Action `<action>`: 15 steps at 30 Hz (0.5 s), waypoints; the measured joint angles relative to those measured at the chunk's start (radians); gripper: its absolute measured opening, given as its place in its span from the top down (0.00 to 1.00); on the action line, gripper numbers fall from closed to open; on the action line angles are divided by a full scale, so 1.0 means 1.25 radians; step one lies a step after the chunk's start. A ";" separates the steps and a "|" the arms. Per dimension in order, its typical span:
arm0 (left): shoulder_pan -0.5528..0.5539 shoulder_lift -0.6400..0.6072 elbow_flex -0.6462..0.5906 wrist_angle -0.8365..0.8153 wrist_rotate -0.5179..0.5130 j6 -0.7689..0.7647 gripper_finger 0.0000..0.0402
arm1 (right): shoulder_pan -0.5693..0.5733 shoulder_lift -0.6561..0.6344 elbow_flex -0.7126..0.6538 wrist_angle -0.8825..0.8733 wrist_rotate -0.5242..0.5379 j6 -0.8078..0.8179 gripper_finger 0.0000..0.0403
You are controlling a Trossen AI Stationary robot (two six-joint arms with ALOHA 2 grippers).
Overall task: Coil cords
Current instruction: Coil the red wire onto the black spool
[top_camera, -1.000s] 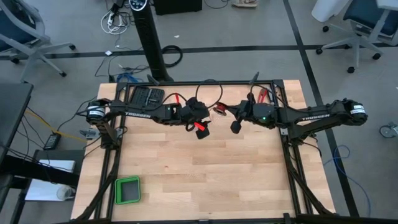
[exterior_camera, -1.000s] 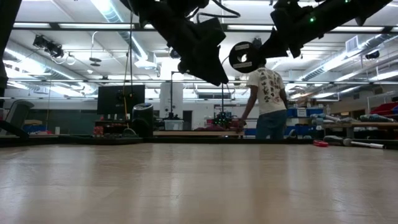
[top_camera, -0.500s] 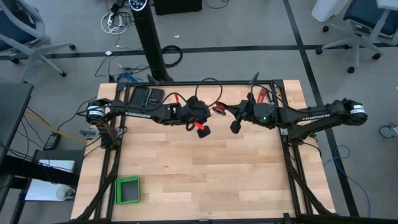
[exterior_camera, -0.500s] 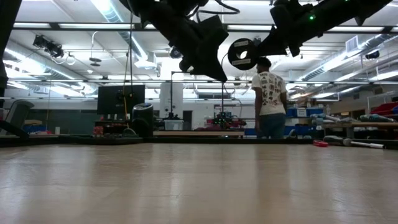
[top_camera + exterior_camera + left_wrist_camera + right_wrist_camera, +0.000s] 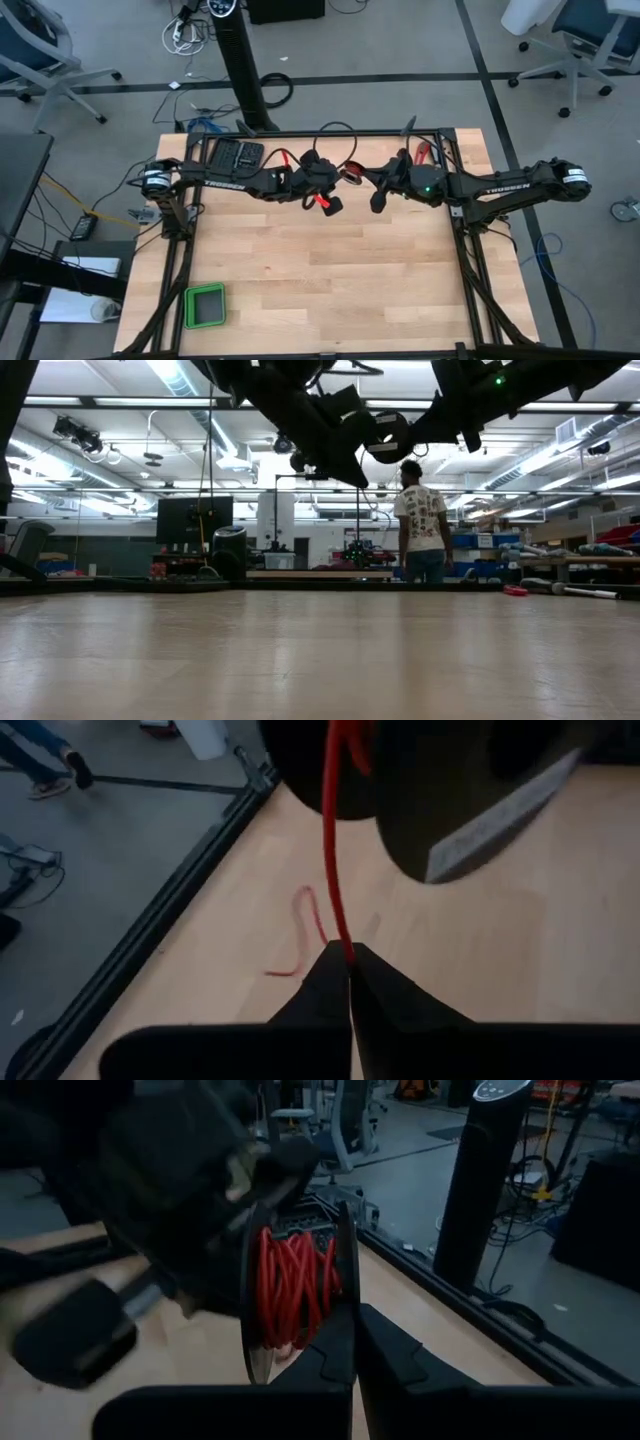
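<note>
Above the table, your left gripper [image 5: 349, 982] pinches the red cord [image 5: 333, 870]; slack lies on the wood. Right gripper [image 5: 355, 1342] is pressed together, apparently on the spool [image 5: 295, 1285] rim.

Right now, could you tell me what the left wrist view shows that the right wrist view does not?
Only the left wrist view shows the red cord stretched taut down into the left gripper, shut on it, with its loose end squiggled on the wooden table. Only the right wrist view shows the spool's rim pinched by the right gripper. Both show the cord and table.
</note>
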 joint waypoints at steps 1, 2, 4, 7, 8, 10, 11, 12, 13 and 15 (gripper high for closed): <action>0.000 0.012 0.000 0.020 0.000 0.000 1.00 | 0.000 0.000 0.000 0.005 -0.003 0.006 1.00; 0.000 0.018 0.000 0.032 0.000 -0.001 1.00 | 0.000 0.000 0.000 0.008 -0.003 0.014 1.00; 0.000 0.035 -0.001 0.051 0.010 -0.003 1.00 | 0.000 0.004 0.000 0.026 0.000 0.028 1.00; -0.004 0.052 0.000 0.092 0.025 -0.009 1.00 | 0.000 0.006 -0.018 0.070 0.001 0.037 1.00; -0.005 0.055 0.001 0.105 0.028 -0.017 1.00 | 0.000 0.007 -0.024 0.083 0.003 0.037 1.00; -0.009 0.056 0.000 0.119 0.031 -0.028 1.00 | 0.000 0.008 -0.033 0.089 0.024 0.038 1.00; -0.012 0.056 0.000 0.139 0.033 -0.031 1.00 | 0.000 0.008 -0.037 0.089 0.035 0.038 1.00; -0.014 0.055 0.000 0.151 0.034 -0.034 1.00 | 0.000 0.008 -0.041 0.090 0.046 0.038 1.00; -0.017 0.055 0.000 0.166 0.034 -0.040 1.00 | 0.000 0.008 -0.046 0.097 0.052 0.038 1.00; -0.022 0.055 0.000 0.196 0.036 -0.045 1.00 | 0.000 0.008 -0.058 0.115 0.065 0.036 1.00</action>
